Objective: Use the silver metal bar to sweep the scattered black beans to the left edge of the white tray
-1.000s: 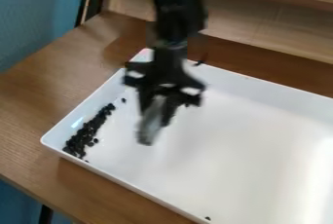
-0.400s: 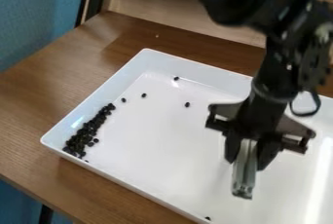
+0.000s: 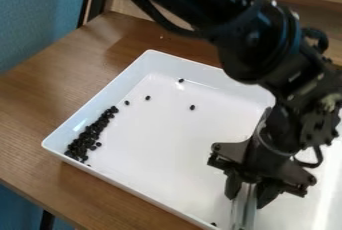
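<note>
1. Firmly keep the grey tool pinched in the end effector, over the tray.
2. Ease down without knocking the rim.
3. Move softly near dark beans heaped along one side wall.

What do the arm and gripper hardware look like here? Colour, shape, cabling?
Arm: black throughout, bulky rounded joint housing with a faint dark-blue edge, small pale fastener-like spots further down. Black cables run outside it, one looping out beside the wrist. Gripper: black too, broad bracket flaring to both sides, two short, chunky dark fingers. No legible markings.
</note>
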`<move>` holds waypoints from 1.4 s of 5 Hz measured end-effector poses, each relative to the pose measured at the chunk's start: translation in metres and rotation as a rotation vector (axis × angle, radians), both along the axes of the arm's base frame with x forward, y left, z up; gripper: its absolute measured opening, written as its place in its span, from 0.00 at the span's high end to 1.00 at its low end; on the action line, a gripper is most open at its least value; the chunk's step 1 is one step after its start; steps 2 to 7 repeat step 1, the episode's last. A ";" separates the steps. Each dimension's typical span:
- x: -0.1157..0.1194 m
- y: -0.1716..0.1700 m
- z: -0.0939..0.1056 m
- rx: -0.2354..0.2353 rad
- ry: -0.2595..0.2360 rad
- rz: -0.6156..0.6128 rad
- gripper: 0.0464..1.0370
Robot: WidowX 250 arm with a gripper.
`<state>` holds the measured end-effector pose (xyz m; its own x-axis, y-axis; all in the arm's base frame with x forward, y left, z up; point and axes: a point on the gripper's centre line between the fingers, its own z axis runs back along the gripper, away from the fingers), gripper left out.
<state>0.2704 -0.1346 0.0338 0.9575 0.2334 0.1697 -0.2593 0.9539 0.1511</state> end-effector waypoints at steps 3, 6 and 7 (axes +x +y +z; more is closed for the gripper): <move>-0.002 0.003 -0.004 0.005 -0.011 0.000 0.65; -0.002 0.003 -0.004 0.005 -0.011 0.000 0.65; -0.002 0.003 -0.004 0.005 -0.011 0.000 0.65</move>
